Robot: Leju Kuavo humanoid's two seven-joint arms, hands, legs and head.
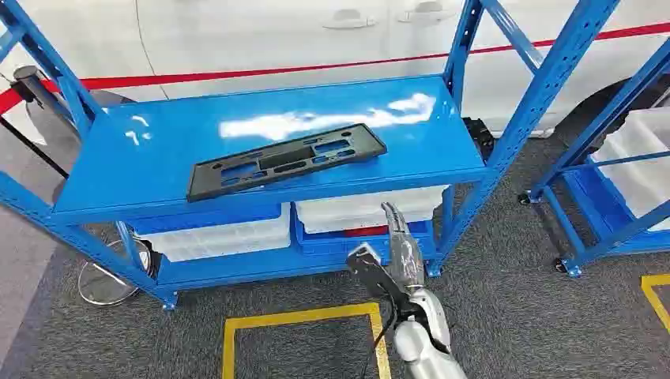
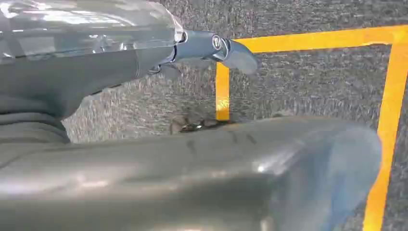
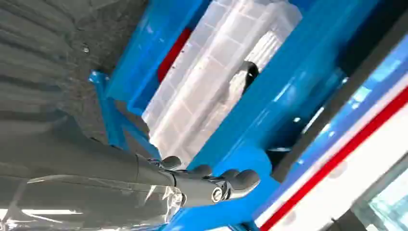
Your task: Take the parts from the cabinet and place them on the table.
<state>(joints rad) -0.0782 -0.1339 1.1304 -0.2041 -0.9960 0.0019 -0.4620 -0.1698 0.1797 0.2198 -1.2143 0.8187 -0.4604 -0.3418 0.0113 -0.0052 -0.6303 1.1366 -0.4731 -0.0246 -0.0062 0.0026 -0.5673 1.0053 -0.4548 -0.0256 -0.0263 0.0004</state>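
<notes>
Black plastic part point(image 1: 286, 160), one, on blue rack point(image 1: 142, 170); two white bins point(image 1: 221, 235) below.

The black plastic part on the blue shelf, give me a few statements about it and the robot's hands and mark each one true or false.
1. The black plastic part lies flat on the blue rack's top shelf. True.
2. The right hand holds the part. False: it is raised in front of the rack, below the shelf, holding nothing.
3. White bins sit on the lower shelf. True.
4. The left hand rests on the shelf. False: it hangs over grey carpet with yellow tape.
</notes>
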